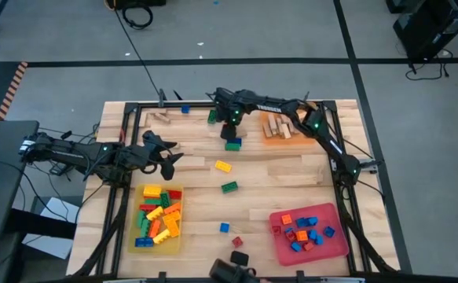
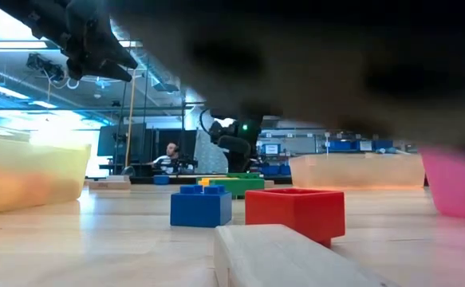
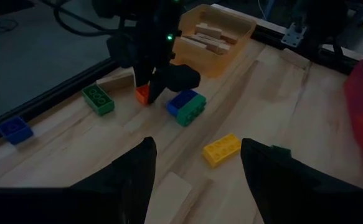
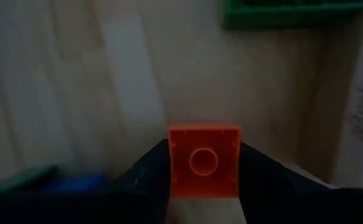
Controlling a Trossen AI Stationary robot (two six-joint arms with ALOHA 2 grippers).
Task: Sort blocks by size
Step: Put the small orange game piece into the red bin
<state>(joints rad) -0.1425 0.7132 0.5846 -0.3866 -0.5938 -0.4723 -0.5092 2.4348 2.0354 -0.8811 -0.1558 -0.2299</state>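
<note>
The right claw (image 4: 203, 180) grips a small orange brick (image 4: 203, 160) by its flat sides, just beside the wooden-piece tray (image 1: 280, 137); light, stiff, slick plastic. The left claw (image 3: 197, 165) hangs released.

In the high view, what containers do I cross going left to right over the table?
Yellow tray of mixed bricks on the near left → orange tray holding tan wooden pieces at the far side → red tray of small blocks on the near right.
</note>
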